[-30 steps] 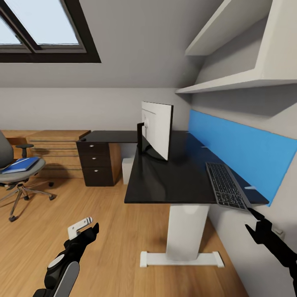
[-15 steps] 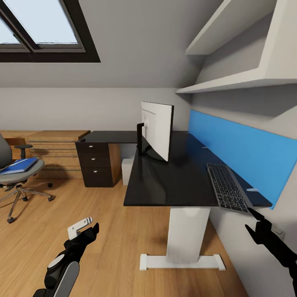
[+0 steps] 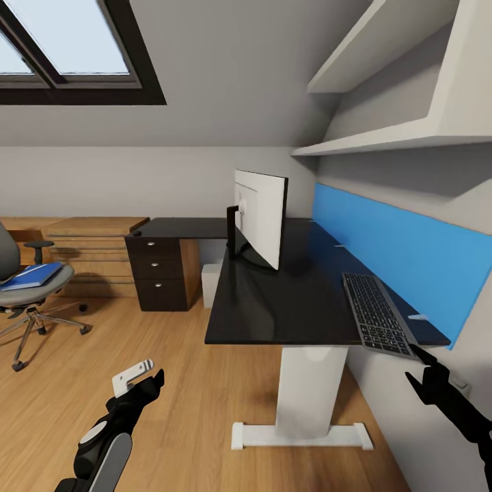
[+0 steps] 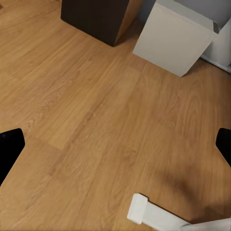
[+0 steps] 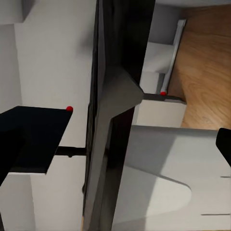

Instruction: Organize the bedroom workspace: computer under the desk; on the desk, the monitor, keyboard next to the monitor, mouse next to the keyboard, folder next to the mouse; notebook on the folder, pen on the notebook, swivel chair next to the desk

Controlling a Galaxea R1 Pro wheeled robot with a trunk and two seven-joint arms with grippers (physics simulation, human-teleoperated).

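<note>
Sloped grey ceiling with one dark-framed skylight [image 3: 65, 48] at eleven o'clock covers an attic bedroom floored in warm wood planks [image 3: 184, 383]. One desk [image 3: 287, 294] fills the middle of the head view, its glossy black top carried on a white pedestal leg [image 3: 311, 386] and a dark three-drawer unit [image 3: 157, 273] at nine o'clock of the top. One blue wall panel [image 3: 403, 253] runs along the desk's three o'clock side, under two white wall shelves [image 3: 383, 137]. One monitor [image 3: 260, 215] stands on the desk toward twelve o'clock, pale back showing. One swivel chair [image 3: 24, 290] sits well apart from the desk at nine o'clock, one blue folder [image 3: 31, 275] lying on its seat. One computer [image 3: 210, 281] stands on the floor under the desk, beside the drawer unit; the left wrist view shows it too [image 4: 175, 41]. One keyboard [image 3: 377, 314] lies on the desk at four o'clock, just beside the panel, its near end overhanging the edge. Two grippers hang low: the left gripper [image 3: 140, 379] at seven o'clock over bare floor, fingers spread wide and empty, and the right gripper [image 3: 427, 379] at four o'clock just below the keyboard's overhanging corner, jaws parted, gripping nothing.
</note>
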